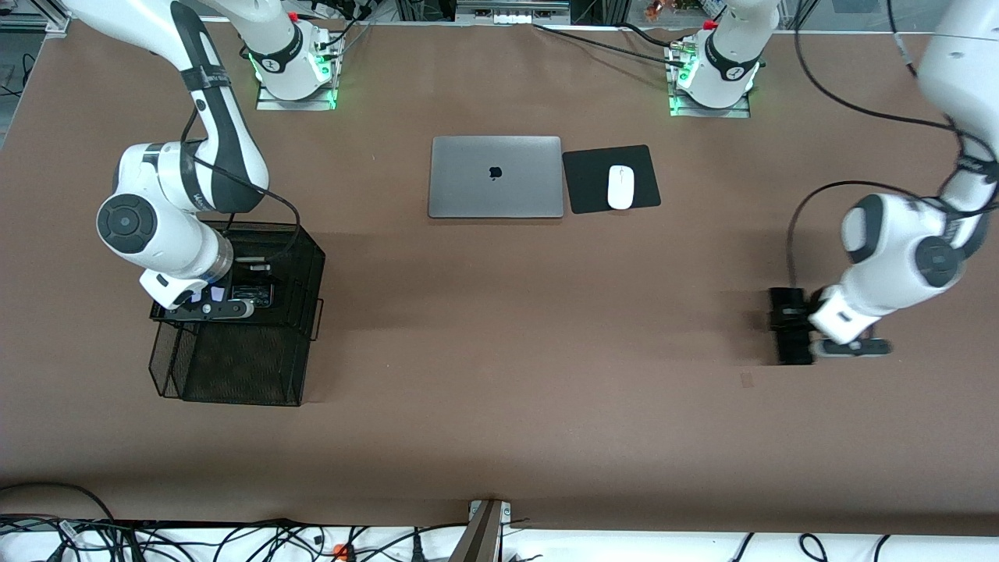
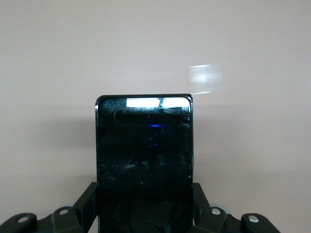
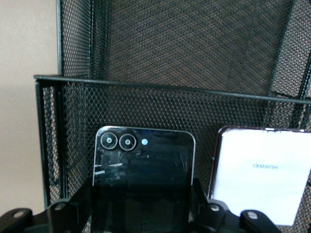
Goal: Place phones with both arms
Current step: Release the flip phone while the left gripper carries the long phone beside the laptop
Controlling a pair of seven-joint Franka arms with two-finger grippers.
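My right gripper [image 1: 232, 301] [image 3: 143, 190] reaches down into the black mesh basket [image 1: 234, 367] [image 3: 146, 104] at the right arm's end of the table. It is shut on the small squarish black phone [image 1: 256, 295] [image 3: 143, 155], one finger at each long edge. The pale lilac-white phone [image 1: 216, 295] [image 3: 262, 179] lies beside it in the same compartment. At the left arm's end, my left gripper [image 1: 796, 334] [image 2: 144, 196] is shut on one end of the longer black slab phone [image 1: 787, 304] [image 2: 143, 141], down at the brown table. Whether the slab touches the table I cannot tell.
A shut silver laptop [image 1: 495, 177] lies between the two arm bases. Beside it a white mouse [image 1: 620, 187] rests on a black pad [image 1: 585, 179]. The basket has a lower tray part nearer the front camera. Cables run along the table's front edge.
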